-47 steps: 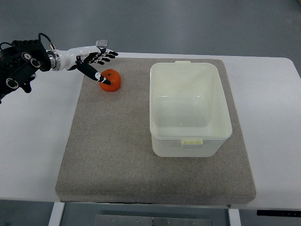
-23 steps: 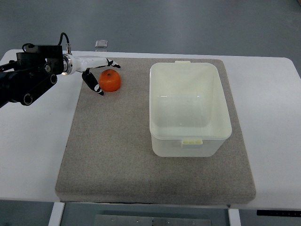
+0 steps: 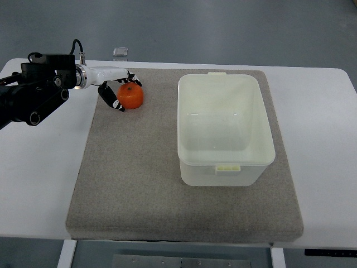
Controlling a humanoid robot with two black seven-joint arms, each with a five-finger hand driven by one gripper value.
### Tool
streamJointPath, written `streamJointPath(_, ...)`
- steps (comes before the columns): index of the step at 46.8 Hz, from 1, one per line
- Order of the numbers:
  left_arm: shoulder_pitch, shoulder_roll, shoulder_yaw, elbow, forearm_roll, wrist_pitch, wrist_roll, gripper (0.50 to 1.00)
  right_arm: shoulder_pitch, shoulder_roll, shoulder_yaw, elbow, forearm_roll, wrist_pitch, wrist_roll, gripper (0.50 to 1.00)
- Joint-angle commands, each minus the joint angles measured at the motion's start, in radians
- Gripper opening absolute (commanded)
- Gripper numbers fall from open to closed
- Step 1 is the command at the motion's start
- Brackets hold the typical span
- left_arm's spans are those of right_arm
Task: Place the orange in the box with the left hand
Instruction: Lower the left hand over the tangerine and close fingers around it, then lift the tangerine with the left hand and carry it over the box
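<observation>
The orange (image 3: 133,98) rests on the grey felt mat (image 3: 139,178) near its far left corner. My left hand (image 3: 127,94) comes in from the left on a black forearm and closes around it. The fingers (image 3: 132,82) curl over the orange's far side, and the thumb (image 3: 115,101) presses against its left side. The white plastic box (image 3: 226,167) stands open and empty on the right half of the mat, well apart from the orange. The right arm does not show.
The mat lies on a white table (image 3: 39,167). A small clear object (image 3: 120,52) sits at the table's far edge, just behind the hand. Bare mat stretches between the orange and the box.
The hand swung from above the orange to its left side. Its outstretched fingers have curled down onto the orange's far side. The orange has stayed in place.
</observation>
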Motion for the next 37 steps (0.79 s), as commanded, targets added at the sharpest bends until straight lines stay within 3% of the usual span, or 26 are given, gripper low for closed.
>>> streamJointPath(1, 0.000, 0.000, 0.000, 0.000, 0.000, 0.000, 0.001, 0.735, 0.001, 0.000, 0.000, 0.000, -0.001, 0.000, 0.000, 0.926)
streamJointPath(5, 0.002, 0.000, 0.002, 0.000, 0.000, 0.000, 0.001, 0.686, 0.000, 0.000, 0.000, 0.000, -0.001, 0.000, 0.000, 0.926)
streamJointPath(10, -0.001, 0.002, 0.011, 0.002, 0.002, 0.000, 0.001, 0.508, 0.000, 0.000, 0.000, 0.000, -0.001, 0.000, 0.000, 0.926)
streamJointPath(11, -0.004, 0.002, 0.014, 0.002, 0.002, 0.000, 0.001, 0.500, 0.001, 0.000, 0.000, 0.000, -0.001, 0.000, 0.000, 0.926)
streamJointPath(25, -0.102, 0.051, 0.014, -0.028, -0.023, -0.020, -0.001, 0.500, 0.001, 0.000, 0.000, 0.000, 0.000, 0.000, 0.000, 0.926)
streamJointPath(37, -0.193, 0.160, 0.008, -0.270, -0.121, -0.104, -0.001, 0.500, 0.000, 0.000, 0.000, 0.000, 0.000, 0.000, 0.000, 0.926)
